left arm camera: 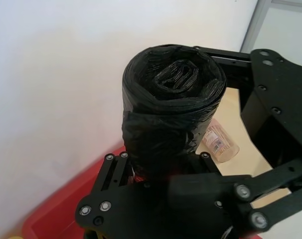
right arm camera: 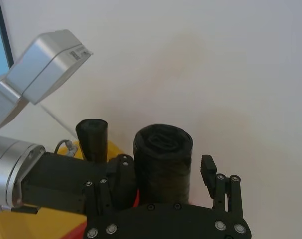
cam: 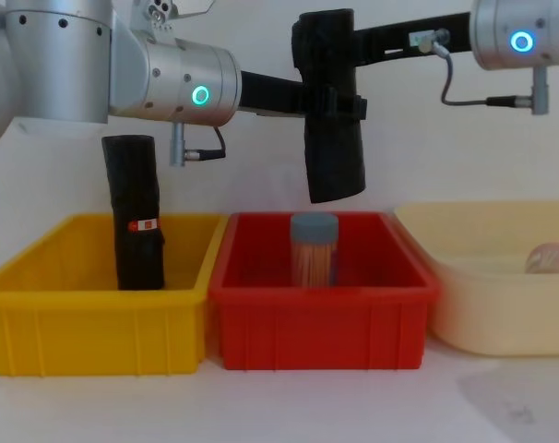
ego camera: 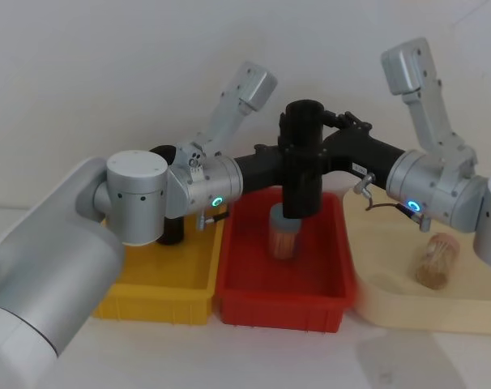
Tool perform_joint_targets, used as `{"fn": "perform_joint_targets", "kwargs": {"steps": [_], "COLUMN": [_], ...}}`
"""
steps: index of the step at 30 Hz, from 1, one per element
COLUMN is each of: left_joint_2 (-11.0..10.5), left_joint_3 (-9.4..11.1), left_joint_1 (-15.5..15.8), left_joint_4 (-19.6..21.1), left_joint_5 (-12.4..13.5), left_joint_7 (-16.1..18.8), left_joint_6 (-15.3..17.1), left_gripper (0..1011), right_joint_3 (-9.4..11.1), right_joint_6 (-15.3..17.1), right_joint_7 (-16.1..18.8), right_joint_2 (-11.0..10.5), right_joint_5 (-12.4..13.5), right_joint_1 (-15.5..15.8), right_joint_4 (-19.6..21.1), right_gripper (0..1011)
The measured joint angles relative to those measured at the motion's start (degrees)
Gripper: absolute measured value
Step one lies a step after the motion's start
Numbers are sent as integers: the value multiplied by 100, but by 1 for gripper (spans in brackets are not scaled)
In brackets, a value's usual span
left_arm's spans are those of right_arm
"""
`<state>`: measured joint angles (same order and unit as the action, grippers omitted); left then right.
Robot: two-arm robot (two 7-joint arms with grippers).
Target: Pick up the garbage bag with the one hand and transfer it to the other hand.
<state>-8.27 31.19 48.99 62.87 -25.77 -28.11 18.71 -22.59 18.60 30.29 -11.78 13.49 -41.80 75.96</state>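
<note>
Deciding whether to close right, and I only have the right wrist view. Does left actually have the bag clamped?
Observer: Yes. In the left wrist view the left gripper has its fingers pressed into the garbage bag, which stands upright.
Operator: What's underneath it?
Observer: In the chest view the bag hangs over the red bin. Its lower end is above a grey-lidded jar and not touching it.
Operator: Where does right sit on it?
Observer: The right gripper straddles the bag's top end, above left's grip at mid-height.
</note>
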Motion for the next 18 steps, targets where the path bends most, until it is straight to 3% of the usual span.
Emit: {"fn": "perform_joint_targets", "kwargs": {"steps": [11, 18], "left_joint_2": [0, 0], "left_joint_3": [0, 0], "left_joint_1": [0, 0], "left_joint_4": [0, 0], "left_joint_5": [0, 0], "left_joint_7": [0, 0], "left_joint_6": [0, 0], "left_gripper": [430, 430], "right_joint_3": [-105, -136], "right_joint_6": [-93, -126], "right_joint_7": [47, 61], "right_joint_2": [149, 199], "right_joint_5": [47, 67], "right_joint_1": [-235, -318], "right_joint_4": [-365, -486], "right_gripper": [995, 852]}}
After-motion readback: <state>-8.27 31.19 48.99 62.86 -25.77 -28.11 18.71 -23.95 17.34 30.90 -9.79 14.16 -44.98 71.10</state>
